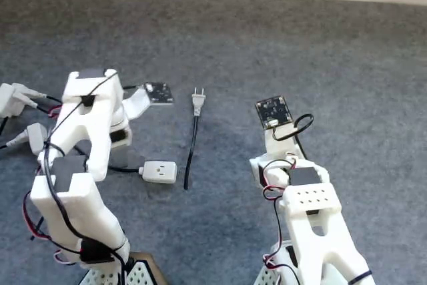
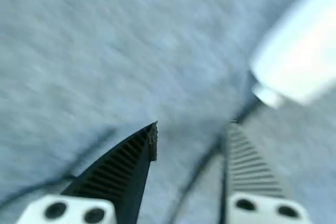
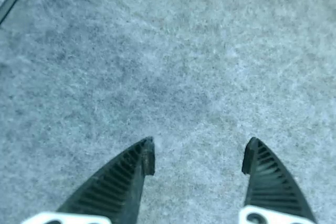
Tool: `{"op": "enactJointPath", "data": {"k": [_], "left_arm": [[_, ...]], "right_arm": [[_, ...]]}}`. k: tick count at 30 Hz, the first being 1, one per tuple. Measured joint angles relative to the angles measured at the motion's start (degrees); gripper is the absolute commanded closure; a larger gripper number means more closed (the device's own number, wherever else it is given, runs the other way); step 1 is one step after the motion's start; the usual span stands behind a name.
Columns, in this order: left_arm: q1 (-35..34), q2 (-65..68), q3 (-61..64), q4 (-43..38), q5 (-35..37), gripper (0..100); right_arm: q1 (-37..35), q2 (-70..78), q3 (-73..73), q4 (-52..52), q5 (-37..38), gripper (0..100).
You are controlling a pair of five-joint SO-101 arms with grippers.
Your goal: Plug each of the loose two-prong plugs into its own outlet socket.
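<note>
The two-prong plug [image 1: 198, 98] lies mid-surface, prongs toward the far edge, the white outlet socket [image 1: 160, 171] just beside the near end of its black cord [image 1: 192, 145]; I'd pinch the plug body squarely, leaving the prongs free. Both the left gripper [image 2: 191, 137] and the right gripper [image 3: 199, 153] gape, holding nothing. I count one plug and one socket; two white pieces [image 1: 17, 97] at the left edge are unclear

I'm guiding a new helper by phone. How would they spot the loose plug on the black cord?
On the grey carpet, look between the left arm and the right arm. A black cord runs away from their bases, and the plug caps its far end. Unlike the white socket beside the cord, it shows two bare prongs.
</note>
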Motion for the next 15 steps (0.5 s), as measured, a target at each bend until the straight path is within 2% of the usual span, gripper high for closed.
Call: {"op": "enactJointPath", "data": {"k": [3,6,10,15], "left_arm": [[-0.35,-4.04,0.00,8.62,-4.57,92],[-0.44,-9.85,0.00,16.44,-7.56,91],[0.26,-18.73,0.09,15.65,-5.45,86],[9.41,-23.56,6.86,13.27,1.14,81]], "right_arm": [[0.00,0.00,0.00,0.00,0.00,73.2],[0.00,0.00,0.00,0.00,0.00,73.2],[0.00,0.00,0.00,0.00,0.00,73.2],[0.00,0.00,0.00,0.00,0.00,73.2]]}}
